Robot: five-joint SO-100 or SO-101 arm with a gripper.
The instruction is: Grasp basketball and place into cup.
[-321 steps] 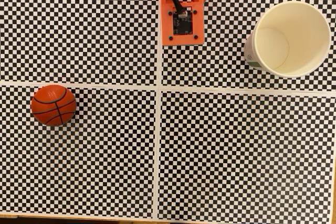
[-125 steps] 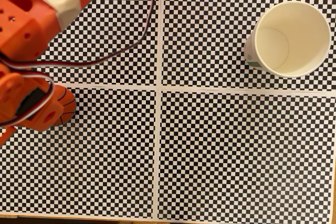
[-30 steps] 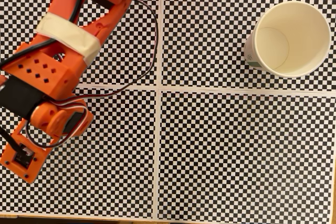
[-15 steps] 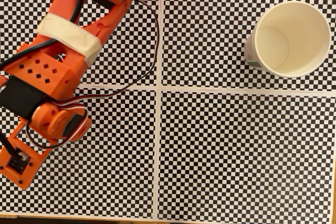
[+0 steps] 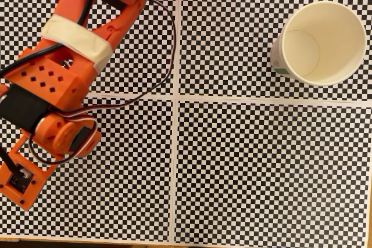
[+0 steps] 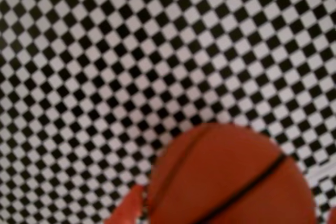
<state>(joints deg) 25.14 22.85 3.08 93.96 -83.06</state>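
From above in the fixed view, the orange plastic robot arm (image 5: 70,68), banded with pale tape, reaches down over the left half of the black-and-white checkered table (image 5: 261,166). Its wrist block hides the spot beneath it. The white paper cup (image 5: 318,43) with a cream inside stands upright near the upper right corner, well apart from the arm, and nothing lies in it.

The wrist view looks down on the small orange-red toy basketball (image 6: 231,177) with black seam lines, blurred and close against the lower edge. An orange fingertip (image 6: 126,209) sits right at the ball's left side. I cannot tell whether the gripper's jaws have closed on it.
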